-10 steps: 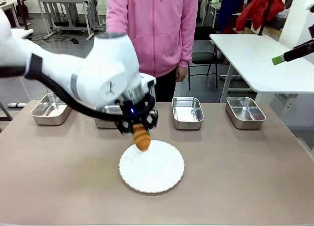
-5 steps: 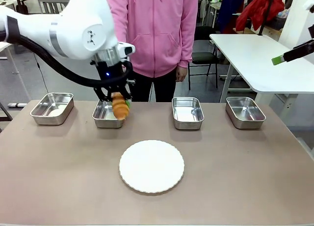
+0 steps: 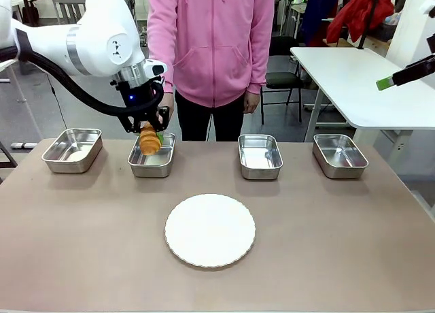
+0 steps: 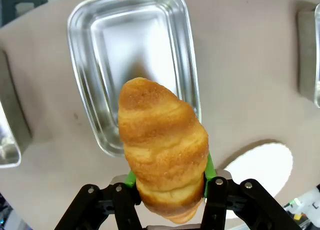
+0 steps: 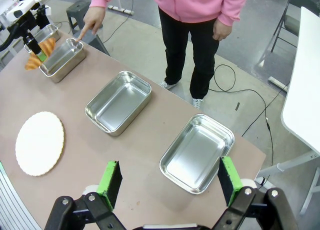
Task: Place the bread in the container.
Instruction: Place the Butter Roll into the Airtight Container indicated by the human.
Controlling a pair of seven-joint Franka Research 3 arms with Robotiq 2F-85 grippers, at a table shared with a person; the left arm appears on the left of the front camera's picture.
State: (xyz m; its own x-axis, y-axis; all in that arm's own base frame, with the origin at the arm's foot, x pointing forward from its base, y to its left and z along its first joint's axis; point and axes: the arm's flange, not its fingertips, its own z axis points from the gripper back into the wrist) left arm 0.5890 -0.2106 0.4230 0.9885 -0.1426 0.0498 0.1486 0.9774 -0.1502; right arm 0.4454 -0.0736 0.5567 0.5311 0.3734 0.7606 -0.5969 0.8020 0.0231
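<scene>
My left gripper point(image 3: 147, 132) is shut on the bread point(image 3: 149, 141), a golden-brown croissant, and holds it in the air just above the container point(image 3: 151, 160), the second steel tray from the left. In the left wrist view the croissant point(image 4: 162, 140) hangs between the green pads point(image 4: 208, 168), its tip over the tray's point(image 4: 95, 55) middle. The person's hand point(image 5: 92, 25) points a finger at the far rim of this tray point(image 5: 64, 59). My right gripper point(image 5: 169, 182) hangs open and empty, high over the table's right side.
A round white plate point(image 3: 210, 230) lies at the table's middle. Three other steel trays stand in the back row: far left point(image 3: 71, 150), right of centre point(image 3: 259, 156) and far right point(image 3: 340, 155). The person in a pink hoodie point(image 3: 211, 41) stands behind the table.
My left gripper has carried the croissant from over the white plate back and to the left, to above the second tray. The plate is now bare.
</scene>
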